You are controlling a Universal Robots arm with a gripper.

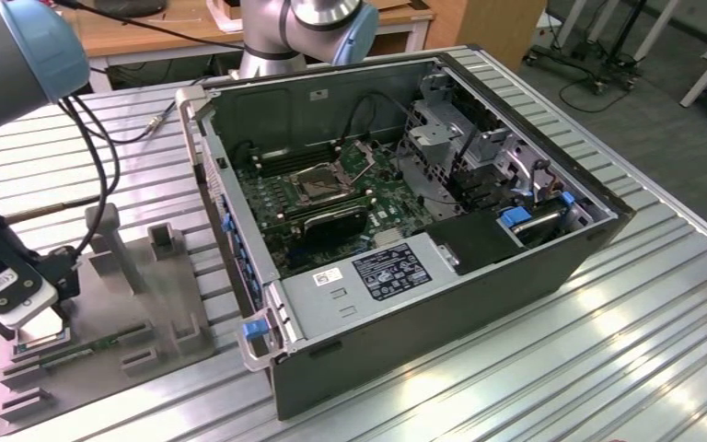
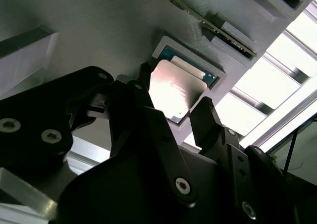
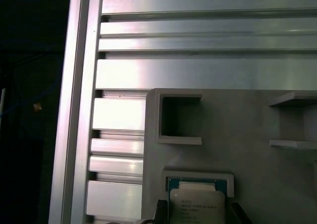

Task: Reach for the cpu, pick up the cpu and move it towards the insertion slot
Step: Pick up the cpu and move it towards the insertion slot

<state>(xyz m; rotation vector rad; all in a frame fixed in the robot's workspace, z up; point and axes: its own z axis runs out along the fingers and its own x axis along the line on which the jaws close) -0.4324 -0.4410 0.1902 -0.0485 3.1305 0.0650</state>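
Observation:
The cpu (image 2: 178, 92) is a flat silvery square with a thin green edge. It lies in a shallow pocket of the grey fixture plate (image 2: 89, 30), also seen in the first wrist view as the cpu (image 3: 198, 201). My gripper (image 2: 174, 92) hangs just over it, open. One black fingertip (image 2: 144, 74) stands at one side of the chip and the other at the opposite side. In the exterior view the gripper (image 1: 34, 333) is low over the fixture plate's corner at the exterior view's left. The insertion slot (image 1: 324, 184), a silver-framed square socket, sits on the motherboard inside the open case.
The open computer case (image 1: 477, 249) lies on the slatted aluminium table (image 1: 599, 350). Upright grey blocks (image 1: 114, 249) and a memory stick (image 1: 84, 348) sit on the fixture plate. An empty square pocket (image 3: 179, 117) is beside the cpu's. A black cable (image 1: 110, 175) hangs from the arm.

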